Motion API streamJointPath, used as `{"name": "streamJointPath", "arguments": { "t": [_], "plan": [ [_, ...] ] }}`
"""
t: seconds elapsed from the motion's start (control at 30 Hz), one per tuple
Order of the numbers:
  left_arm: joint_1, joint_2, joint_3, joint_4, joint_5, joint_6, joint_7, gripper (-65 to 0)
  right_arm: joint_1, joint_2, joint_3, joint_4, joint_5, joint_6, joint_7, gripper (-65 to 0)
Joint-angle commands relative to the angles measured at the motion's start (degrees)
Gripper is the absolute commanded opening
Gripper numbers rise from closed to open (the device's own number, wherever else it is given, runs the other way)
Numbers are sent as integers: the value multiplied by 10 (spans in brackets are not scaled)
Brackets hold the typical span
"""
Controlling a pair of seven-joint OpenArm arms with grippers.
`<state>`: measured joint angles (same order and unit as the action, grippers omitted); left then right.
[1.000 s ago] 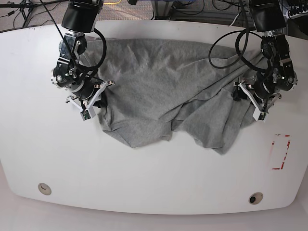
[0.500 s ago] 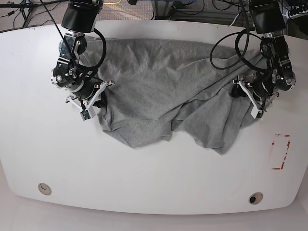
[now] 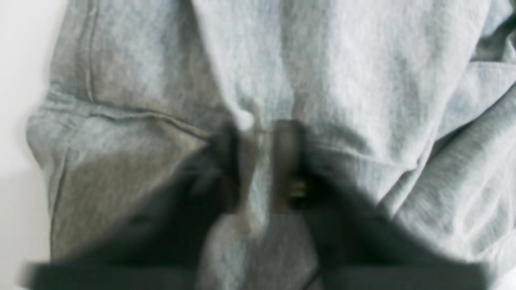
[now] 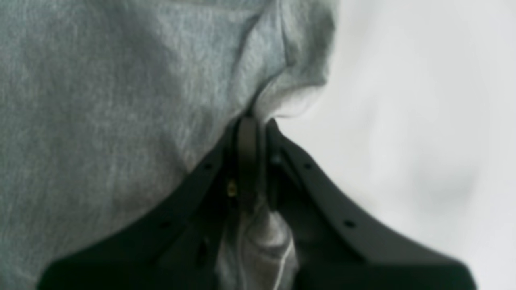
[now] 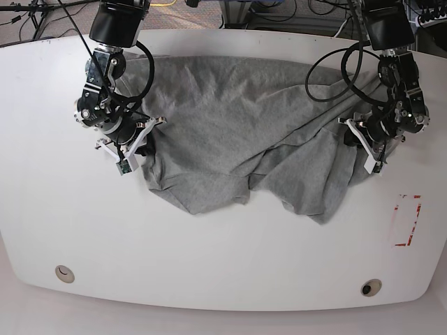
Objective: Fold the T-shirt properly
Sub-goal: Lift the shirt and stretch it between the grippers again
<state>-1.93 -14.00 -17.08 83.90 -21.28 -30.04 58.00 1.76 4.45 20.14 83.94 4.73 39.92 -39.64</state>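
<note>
On the white table [image 5: 223, 265], both grippers [image 5: 140, 139] [image 5: 353, 136] pinch the T-shirt's [image 5: 237, 132] edges.

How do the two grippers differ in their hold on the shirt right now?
The right gripper is shut tight on an edge fold of the T-shirt, white table beside it. The left gripper has a wider gap between its fingers with cloth bunched there, grey fabric all around. Both grip the same shirt from opposite sides.

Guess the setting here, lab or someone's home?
Likely a robotics lab: a bare white table with red tape marks, cables on the floor behind it, and two arms gripping a T-shirt.
</note>
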Motion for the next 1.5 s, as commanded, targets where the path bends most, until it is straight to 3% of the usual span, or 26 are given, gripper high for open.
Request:
{"name": "streamJointPath", "arguments": {
  "t": [0.0, 0.4, 0.6, 1.03, 1.2, 1.47],
  "plan": [
    [-15, -6, -1, -17, -5, 2, -6, -650, 9, 3, 0, 9, 10, 1, 12, -650],
    [-32, -6, -14, 16, -9, -1, -4, -650, -3, 3, 2, 56, 14, 1, 8, -650],
    [-34, -6, -80, 42, -41, 0, -3, -650, -27, 3, 3, 133, 15, 1, -22, -650],
    [-49, -11, -146, 154, -105, 0, 15, -650, -41, 7, 7, 227, 9, 1, -29, -650],
    [-75, -25, -148, 190, -109, 0, 25, -650, -9, 10, 7, 238, 9, 1, -29, -650],
    [-148, -37, -148, 208, -105, 3, 33, -650, 50, 45, 6, 238, 9, 1, -30, -650]
  ]
}}
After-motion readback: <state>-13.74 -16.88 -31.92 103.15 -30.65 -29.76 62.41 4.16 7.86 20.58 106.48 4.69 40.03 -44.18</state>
